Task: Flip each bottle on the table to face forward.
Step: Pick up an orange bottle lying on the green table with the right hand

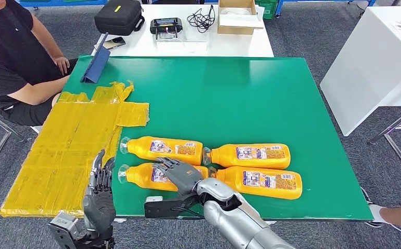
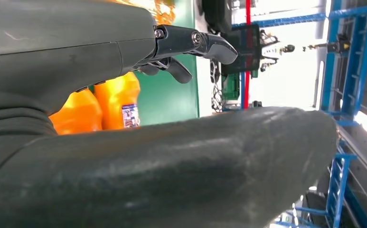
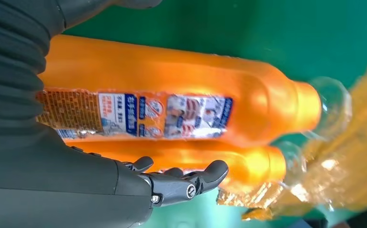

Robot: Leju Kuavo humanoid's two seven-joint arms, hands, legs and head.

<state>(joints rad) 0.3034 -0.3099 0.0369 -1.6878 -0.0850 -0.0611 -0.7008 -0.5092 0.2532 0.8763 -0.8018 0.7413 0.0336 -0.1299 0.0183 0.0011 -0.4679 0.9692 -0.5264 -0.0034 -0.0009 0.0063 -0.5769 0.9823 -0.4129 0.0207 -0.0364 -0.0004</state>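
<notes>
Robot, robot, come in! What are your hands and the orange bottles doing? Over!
Right hand hovering over near-left orange bottle. Left hand open, off the green mat's near-left edge. Four bottles lying flat, two rows. Nothing in the way.

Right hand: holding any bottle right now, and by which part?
The right hand hovers over the label section of the near-left bottle, fingers open above its body. It is not gripping the bottle. The left hand holds nothing.

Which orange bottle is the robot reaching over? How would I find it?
Start at the green table, where four orange bottles lie in two rows near the front edge. It is the front-row bottle nearest the yellow sheet. Unlike the other three, the right hand hovers over it and hides much of its label.
</notes>
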